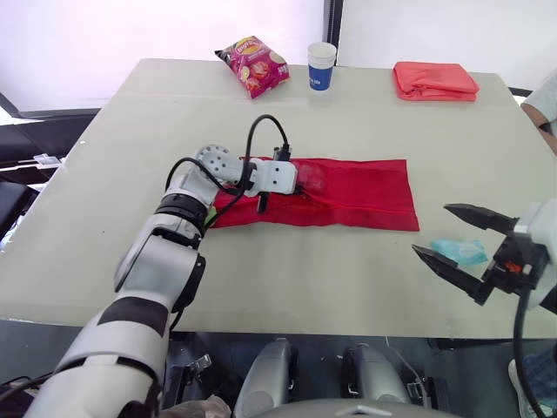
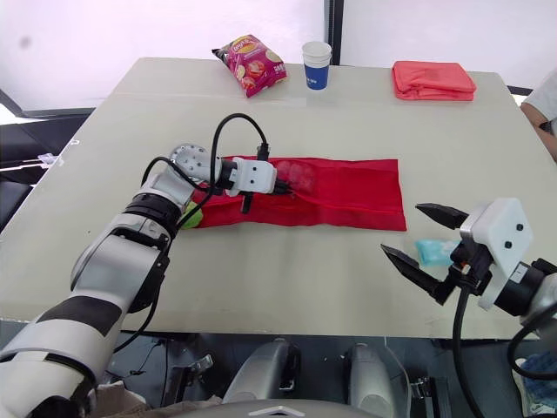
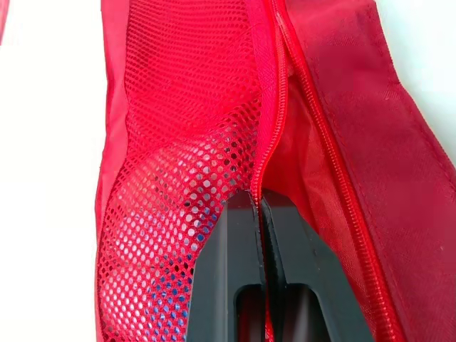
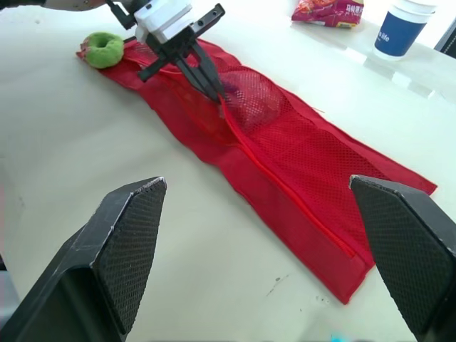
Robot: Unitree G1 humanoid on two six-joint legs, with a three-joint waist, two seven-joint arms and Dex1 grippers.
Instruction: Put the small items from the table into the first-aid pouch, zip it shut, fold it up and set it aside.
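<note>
- I'm reading the left gripper (image 3: 258,206) as pressed together, pinching the zipper edge of the red pouch (image 1: 365,192) near the middle of its length.
- The pouch is lying flat mid-table, its long axis running 9 to 3 o'clock.
- The right gripper (image 1: 431,228) is hanging spread wide, gripping nothing, by the table's 4 o'clock edge.
- A teal packet (image 1: 461,252) is lying just beside it, toward 4 o'clock from the fingertips, so the right arm is nearer.
- A green ring (image 4: 104,48) is sitting at the pouch's 9 o'clock end.
- I'm judging the packet as next, with the pinched opening lying toward 10 o'clock from it.
</note>
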